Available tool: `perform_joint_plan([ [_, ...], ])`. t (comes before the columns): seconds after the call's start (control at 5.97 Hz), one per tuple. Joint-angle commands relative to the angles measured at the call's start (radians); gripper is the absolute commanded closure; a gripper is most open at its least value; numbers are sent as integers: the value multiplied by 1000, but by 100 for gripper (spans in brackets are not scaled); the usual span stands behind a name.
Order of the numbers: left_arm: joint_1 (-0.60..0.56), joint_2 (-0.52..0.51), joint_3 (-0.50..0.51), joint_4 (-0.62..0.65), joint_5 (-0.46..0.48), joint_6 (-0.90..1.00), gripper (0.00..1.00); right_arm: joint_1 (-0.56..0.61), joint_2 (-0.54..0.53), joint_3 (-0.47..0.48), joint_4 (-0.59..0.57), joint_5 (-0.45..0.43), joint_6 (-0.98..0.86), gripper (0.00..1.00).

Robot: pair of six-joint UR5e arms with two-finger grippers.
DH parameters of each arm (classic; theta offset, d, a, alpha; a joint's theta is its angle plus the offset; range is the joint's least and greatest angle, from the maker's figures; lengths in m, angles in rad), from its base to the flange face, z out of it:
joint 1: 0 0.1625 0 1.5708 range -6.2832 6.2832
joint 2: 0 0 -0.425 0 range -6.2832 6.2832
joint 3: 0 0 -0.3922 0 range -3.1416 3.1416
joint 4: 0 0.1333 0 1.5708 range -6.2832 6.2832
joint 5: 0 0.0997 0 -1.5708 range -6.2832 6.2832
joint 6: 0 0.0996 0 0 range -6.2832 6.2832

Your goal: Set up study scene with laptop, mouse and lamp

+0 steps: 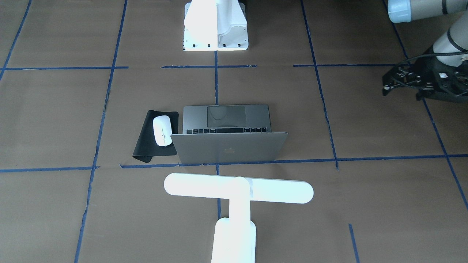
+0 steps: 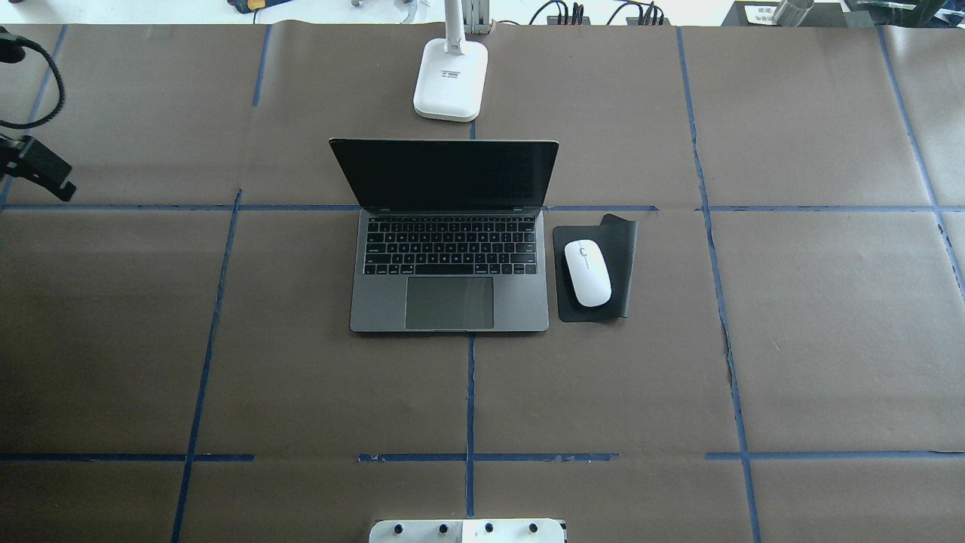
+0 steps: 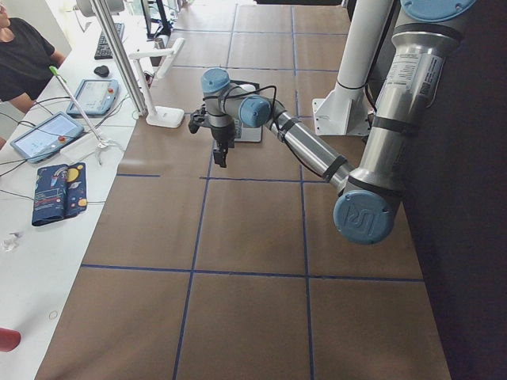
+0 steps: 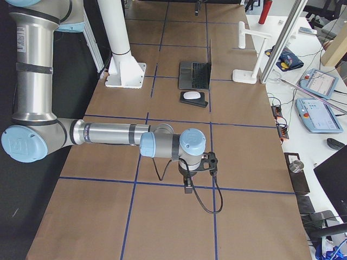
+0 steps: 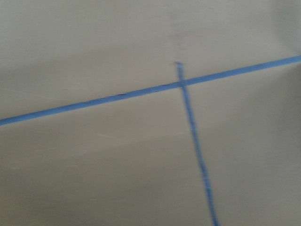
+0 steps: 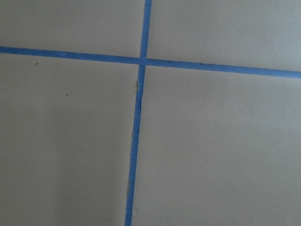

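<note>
Left tool [image 1: 391,82] hangs over bare table [image 2: 226,339], wrist bent down; fingers wide apart. Centre: laptop [image 2: 449,286] open, stiff, heavy, likely best gripped by its base edge. Lamp [image 2: 450,79] just behind, probably top-heavy. Slick, light mouse [image 2: 588,272] rests on black mat [image 2: 622,234]. Right tool [image 4: 188,184] well away, likewise open.

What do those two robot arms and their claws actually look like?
The left arm and right arm are silvery tubes with pale blue caps on the joints; the big caps carry a UR logo. The left gripper and right gripper are black, each trailing a black cable.
</note>
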Motion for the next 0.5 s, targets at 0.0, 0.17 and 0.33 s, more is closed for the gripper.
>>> perform_joint_plan([
  [0.0,-190,18,194,14,-4,341,0,5,-6,-5,8,2,12,0],
  [0.17,-247,34,277,8,-2,444,0,5,-7,-7,8,5,11,0],
  [0.33,-286,101,317,-83,-2,447,0,5,-6,-7,9,6,11,0],
])
